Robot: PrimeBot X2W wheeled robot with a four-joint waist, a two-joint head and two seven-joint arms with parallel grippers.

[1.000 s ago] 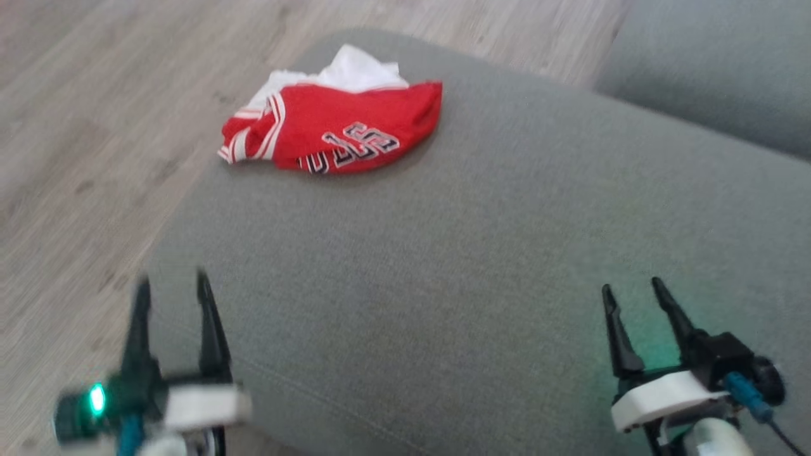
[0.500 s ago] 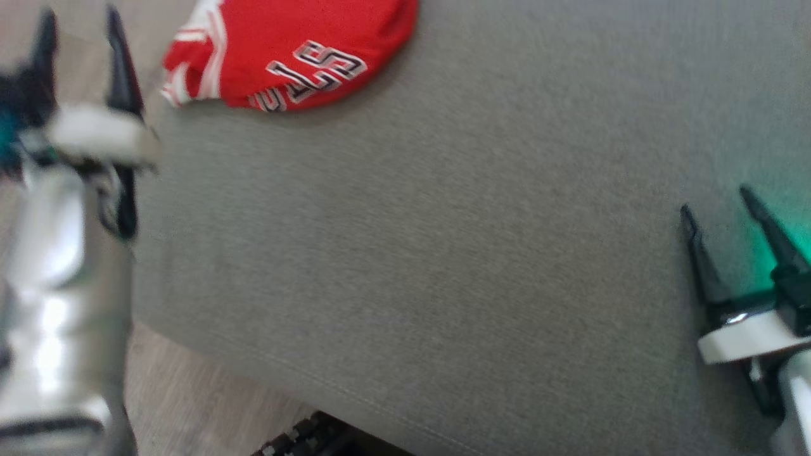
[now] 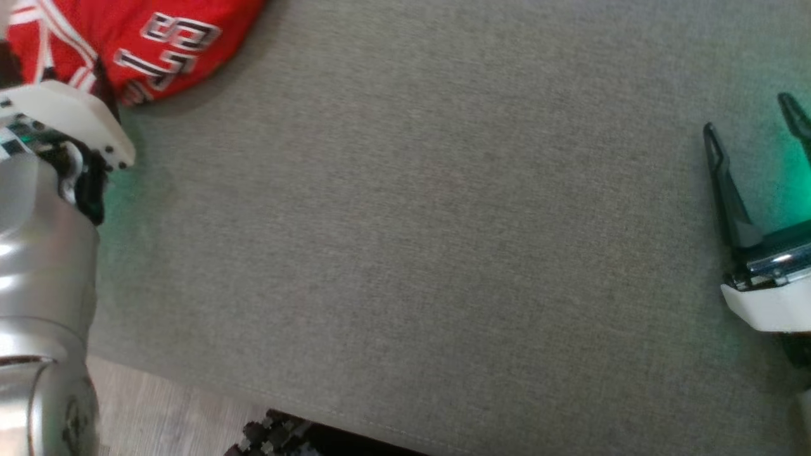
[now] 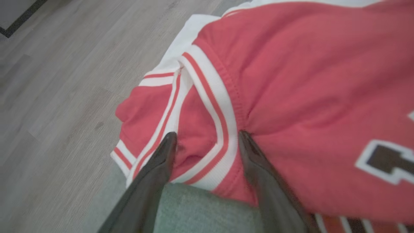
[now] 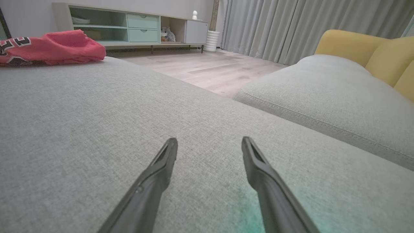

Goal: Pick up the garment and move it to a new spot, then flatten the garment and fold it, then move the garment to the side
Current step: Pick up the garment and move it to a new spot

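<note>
**At the cushion's far left corner: left gripper astride the garment**

On the grey cushion (image 3: 412, 240), at its far left corner, you have the red garment (image 3: 146, 44) lying in a crumpled heap. Its white-and-red striped trim faces the cushion's left edge, and dark, white-outlined lettering faces the cushion's near side. A white layer shows under the red at the heap's far side in the left wrist view.

Your left gripper (image 4: 207, 139) sits over the heap's near left part. Its two dark fingers are spread wide, and a fold of the garment (image 4: 291, 97) with the striped trim lies between them. Both fingertips touch the fabric, one on each side of that fold, but the jaws have not closed on it, so nothing is held. Bare cushion (image 4: 194, 207) shows just below the fold, and the wooden floor (image 4: 48, 97) runs beside the cushion's left edge.

Your right gripper (image 3: 747, 114) is over the cushion's right side, well apart from the garment. In the right wrist view this gripper (image 5: 209, 139) is also spread wide and holds nothing. It sits low above the bare fabric of the cushion (image 5: 81, 123). You can see the garment (image 5: 55, 47) from there, at the cushion's far left corner. A green glow tints the cushion near each gripper.

To the cushion's right lies a second grey cushion (image 5: 323, 97), with no floor showing between the two.
</note>
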